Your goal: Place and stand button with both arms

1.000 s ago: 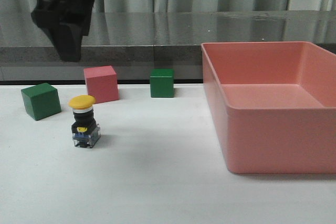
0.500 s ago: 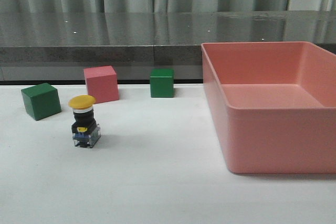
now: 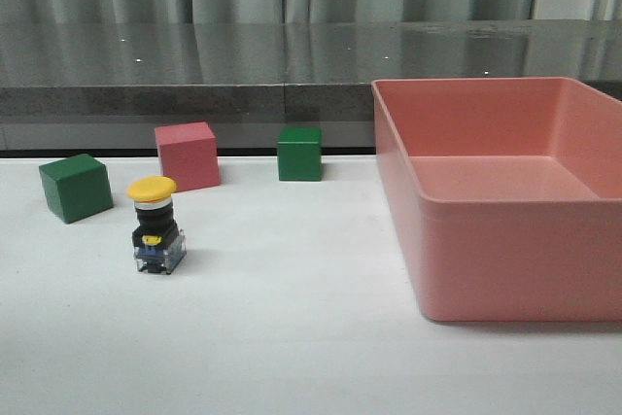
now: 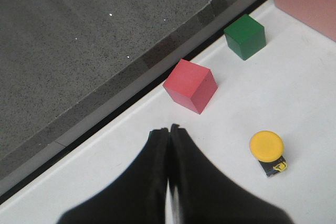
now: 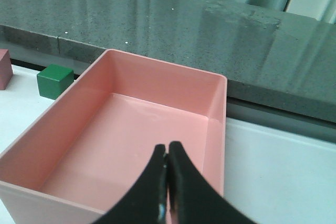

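Note:
The button [image 3: 156,228] stands upright on the white table, yellow cap on top, clear-blue base down, at the left front. It also shows in the left wrist view [image 4: 268,151], seen from above. My left gripper [image 4: 169,129] is shut and empty, high above the table and apart from the button. My right gripper [image 5: 167,148] is shut and empty, hanging above the pink bin [image 5: 220,108]. Neither arm shows in the front view.
A green cube [image 3: 75,187], a pink cube [image 3: 188,155] and a second green cube [image 3: 299,154] stand behind the button near the table's back edge. The large pink bin [image 3: 505,240] fills the right side. A dark stone ledge runs behind the table.
The left arm, its tip just showing at the top left a second ago, has risen out of the front view. The button and cubes have not moved.

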`<state>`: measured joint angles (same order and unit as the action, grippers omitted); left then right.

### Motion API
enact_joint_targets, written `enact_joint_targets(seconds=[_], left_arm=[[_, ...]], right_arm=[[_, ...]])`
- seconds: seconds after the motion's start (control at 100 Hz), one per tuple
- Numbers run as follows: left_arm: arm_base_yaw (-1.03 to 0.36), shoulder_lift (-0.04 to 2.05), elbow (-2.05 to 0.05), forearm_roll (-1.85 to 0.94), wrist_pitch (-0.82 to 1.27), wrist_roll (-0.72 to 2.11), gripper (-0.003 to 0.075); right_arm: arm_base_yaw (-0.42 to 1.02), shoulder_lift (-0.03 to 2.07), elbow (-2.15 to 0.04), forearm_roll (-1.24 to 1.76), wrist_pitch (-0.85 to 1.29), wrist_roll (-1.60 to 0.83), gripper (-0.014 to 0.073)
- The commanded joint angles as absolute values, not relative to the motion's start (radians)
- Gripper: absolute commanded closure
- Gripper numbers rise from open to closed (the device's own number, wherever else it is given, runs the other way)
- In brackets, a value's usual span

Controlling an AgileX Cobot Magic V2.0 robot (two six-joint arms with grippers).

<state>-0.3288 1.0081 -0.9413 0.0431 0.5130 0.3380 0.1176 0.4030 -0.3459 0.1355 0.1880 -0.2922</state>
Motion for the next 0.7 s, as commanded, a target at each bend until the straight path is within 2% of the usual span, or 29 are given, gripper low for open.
enact_joint_targets(seconds=[0.0, 0.26, 0.69], left_arm=[[-0.325, 0.890, -0.836, 0.027, 0.321, 0.302, 0.0739], [-0.325, 0.642, -0.533, -0.016, 0.134, 0.289, 0.0739], [-0.325, 0.578, -0.469, -0.016, 0.138, 0.289, 0.0739]], right_arm=[[0.111, 0.405, -0.373, 0.139, 0.113, -0.293, 0.0703], [0.111, 0.405, -0.373, 0.139, 0.113, -0.293, 0.0703], [0.111, 0.405, -0.373, 0.139, 0.113, -0.293, 0.0703]])
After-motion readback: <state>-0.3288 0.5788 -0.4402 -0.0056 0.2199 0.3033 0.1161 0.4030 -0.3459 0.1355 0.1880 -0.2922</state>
